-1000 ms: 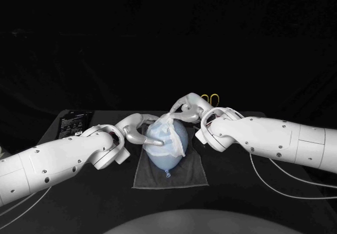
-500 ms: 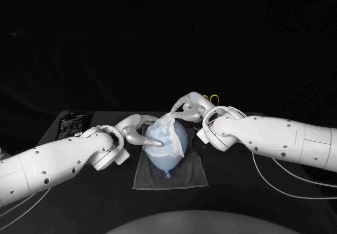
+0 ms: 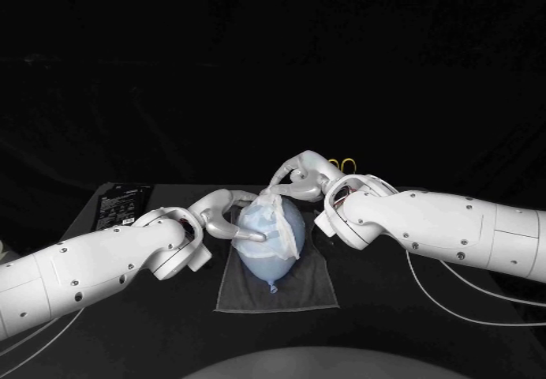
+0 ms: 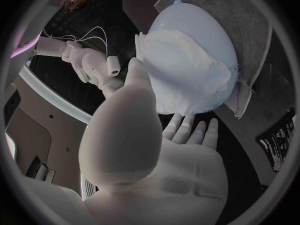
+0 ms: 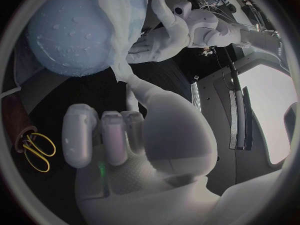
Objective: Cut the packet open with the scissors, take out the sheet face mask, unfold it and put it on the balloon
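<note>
A light blue balloon [image 3: 273, 251] lies on a grey towel [image 3: 305, 290] at the table's middle. The white sheet mask [image 3: 265, 219] is draped over its far half. My right hand [image 3: 298, 180] pinches the mask's far edge, which rises to a peak there; in the right wrist view the mask [image 5: 128, 15] hangs down to that hand's [image 5: 125, 135] fingertips. My left hand [image 3: 231, 219] is at the balloon's left side with fingers apart. In the left wrist view its thumb touches the edge of the mask [image 4: 181, 60]. The yellow-handled scissors [image 3: 342, 164] stand behind the right hand.
The black packet [image 3: 121, 197] lies flat at the table's far left. The scissors [image 5: 34, 147] stand in a brown cup past the towel's edge. Both forearms flank the towel closely, and the table's near part lies in front of it.
The whole picture has shifted down slightly. The mask's far edge is drawn into a sharper peak at my right hand. My left hand stays at the balloon's side.
</note>
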You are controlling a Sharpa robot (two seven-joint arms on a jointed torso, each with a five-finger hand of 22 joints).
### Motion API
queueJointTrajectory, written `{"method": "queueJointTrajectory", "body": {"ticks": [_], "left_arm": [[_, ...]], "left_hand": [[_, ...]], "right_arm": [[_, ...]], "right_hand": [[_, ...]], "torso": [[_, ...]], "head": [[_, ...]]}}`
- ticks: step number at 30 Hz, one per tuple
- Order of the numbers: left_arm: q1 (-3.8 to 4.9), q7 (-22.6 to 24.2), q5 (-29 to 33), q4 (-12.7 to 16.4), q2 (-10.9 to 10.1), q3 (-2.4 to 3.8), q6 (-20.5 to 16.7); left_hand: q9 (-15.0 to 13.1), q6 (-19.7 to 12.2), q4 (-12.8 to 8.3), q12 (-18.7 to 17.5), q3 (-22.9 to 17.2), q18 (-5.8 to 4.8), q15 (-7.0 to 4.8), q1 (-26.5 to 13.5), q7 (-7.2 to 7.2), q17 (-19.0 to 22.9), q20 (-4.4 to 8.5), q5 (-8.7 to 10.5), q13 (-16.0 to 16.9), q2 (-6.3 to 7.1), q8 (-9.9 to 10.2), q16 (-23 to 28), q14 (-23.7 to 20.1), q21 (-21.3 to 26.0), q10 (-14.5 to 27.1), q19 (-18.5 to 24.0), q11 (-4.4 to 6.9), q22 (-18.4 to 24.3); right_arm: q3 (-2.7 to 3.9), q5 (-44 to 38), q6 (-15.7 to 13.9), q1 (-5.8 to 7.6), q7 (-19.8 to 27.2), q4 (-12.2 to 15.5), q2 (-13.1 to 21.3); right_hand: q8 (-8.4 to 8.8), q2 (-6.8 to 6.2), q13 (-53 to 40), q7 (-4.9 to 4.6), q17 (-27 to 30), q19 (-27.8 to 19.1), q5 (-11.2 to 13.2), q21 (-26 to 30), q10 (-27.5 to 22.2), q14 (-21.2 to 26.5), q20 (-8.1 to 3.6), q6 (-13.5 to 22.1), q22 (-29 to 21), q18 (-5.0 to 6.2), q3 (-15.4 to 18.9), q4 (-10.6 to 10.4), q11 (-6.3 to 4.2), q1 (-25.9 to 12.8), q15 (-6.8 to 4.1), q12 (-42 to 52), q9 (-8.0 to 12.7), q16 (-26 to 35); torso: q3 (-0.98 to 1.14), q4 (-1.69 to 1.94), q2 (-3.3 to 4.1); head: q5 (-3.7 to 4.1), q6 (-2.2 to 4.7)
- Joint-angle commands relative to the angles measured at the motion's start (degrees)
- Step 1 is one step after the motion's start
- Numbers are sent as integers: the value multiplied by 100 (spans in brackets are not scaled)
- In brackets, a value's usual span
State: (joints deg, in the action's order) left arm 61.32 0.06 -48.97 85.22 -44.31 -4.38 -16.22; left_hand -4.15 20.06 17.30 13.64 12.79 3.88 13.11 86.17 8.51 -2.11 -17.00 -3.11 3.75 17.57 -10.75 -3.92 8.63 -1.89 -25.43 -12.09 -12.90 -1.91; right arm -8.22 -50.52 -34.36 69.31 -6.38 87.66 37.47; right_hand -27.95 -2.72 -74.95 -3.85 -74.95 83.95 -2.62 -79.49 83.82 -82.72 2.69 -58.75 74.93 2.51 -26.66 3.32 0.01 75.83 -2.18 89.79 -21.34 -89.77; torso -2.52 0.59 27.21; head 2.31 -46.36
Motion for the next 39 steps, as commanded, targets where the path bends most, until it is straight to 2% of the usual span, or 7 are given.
{"method": "queueJointTrajectory", "body": {"ticks": [1, 6, 10, 14, 27, 31, 39], "left_arm": [[-13, -48, 33, -3, 31, -12, 131], [-14, -47, 34, -56, 75, -13, 144], [-14, -43, 34, -105, 119, -13, 149], [-15, -48, 34, -144, 166, -13, 160], [-15, -76, 34, -168, 185, -16, 172], [-15, -79, 34, -165, 184, -16, 171], [-15, -84, 34, -157, 167, -16, 169]], "left_hand": [[-3, 4, 5, 25, -12, -67, -30, 40, 647, -5, -9, -9, 7, 5, -5, 19, -19, -6, -16, 31, -6, -7], [-3, 4, 5, 25, -12, -67, -30, 40, 647, -5, -9, -9, 7, 5, -5, 19, -19, -6, -16, 31, -6, -7], [-4, 3, 5, 26, -13, -67, -30, 42, 648, -5, -9, -9, 6, 5, -5, 21, -22, -6, -15, 34, -8, -6], [-4, -1, 5, 24, -16, -66, -29, 43, 649, -5, -9, -10, 5, 4, -3, 21, -21, -6, -11, 35, -9, -6], [-5, -6, 5, 22, -46, -66, -30, 46, 653, -6, -8, -11, 2, 3, -1, 23, -21, -7, -2, 32, -13, -7], [-6, -6, 5, 27, -56, -66, -30, 51, 656, -6, -8, -12, 2, 2, -3, 24, -20, -7, -8, 31, -15, -7], [-6, -6, 5, 27, -56, -66, -30, 51, 656, -6, -8, -12, 2, 2, -3, 24, -20, -7, -8, 31, -15, -7]], "right_arm": [[5, -17, 29, 12, 92, 35, -5], [9, 61, 62, 20, 157, 95, -57], [9, 118, 112, 21, 177, 54, -172], [8, 146, 159, 21, 148, -59, -324], [-26, 155, 366, 6, 62, -135, -538], [-55, 164, 512, -16, 10, -163, -569], [-98, 124, 980, -79, -164, -143, -525]], "right_hand": [[-39, -2, -1505, 8, -1505, 237, -18, -19, 618, -728, -33, 10, 1211, -30, -41, -7, -41, -73, -169, 21, -3, -23], [-53, -9, -1505, 9, -1505, 239, -18, -25, 618, -728, -35, 16, 1213, -31, -63, 6, -42, -85, -170, 21, -12, -23], [-59, -12, -1505, 8, -1505, 236, -18, -16, 618, -728, -36, 20, 1210, -29, -75, 13, -42, -90, -171, 21, -15, -23], [-63, -14, -1505, 7, -1505, 233, -17, -9, 618, -728, -36, 25, 1208, -28, -83, 16, -42, -96, -171, 21, -18, -23], [-87, -43, -1466, -5, -1505, 194, -17, 97, 586, -728, -34, 128, 1178, -6, -159, 47, -32, -178, -164, -18, -41, -23], [2, -82, -1246, -82, -1505, 109, -14, 310, 394, -728, -14, 346, 1117, 35, -110, -10, 32, -361, -119, -242, -8, -23], [530, -487, -713, -480, -1377, -134, -12, 847, -164, -689, 206, 1042, 968, 112, 430, -333, 395, -949, 202, -804, 232, 20]], "torso": [[3, 0, -7], [11, -10, 1], [8, -11, 1], [6, -10, -5], [1, -8, 13], [2, -8, 8], [6, -11, 13]], "head": [[-16, 45], [-28, 127], [-48, 253], [-55, 290], [-85, 241], [-100, 214], [-131, 140]]}}
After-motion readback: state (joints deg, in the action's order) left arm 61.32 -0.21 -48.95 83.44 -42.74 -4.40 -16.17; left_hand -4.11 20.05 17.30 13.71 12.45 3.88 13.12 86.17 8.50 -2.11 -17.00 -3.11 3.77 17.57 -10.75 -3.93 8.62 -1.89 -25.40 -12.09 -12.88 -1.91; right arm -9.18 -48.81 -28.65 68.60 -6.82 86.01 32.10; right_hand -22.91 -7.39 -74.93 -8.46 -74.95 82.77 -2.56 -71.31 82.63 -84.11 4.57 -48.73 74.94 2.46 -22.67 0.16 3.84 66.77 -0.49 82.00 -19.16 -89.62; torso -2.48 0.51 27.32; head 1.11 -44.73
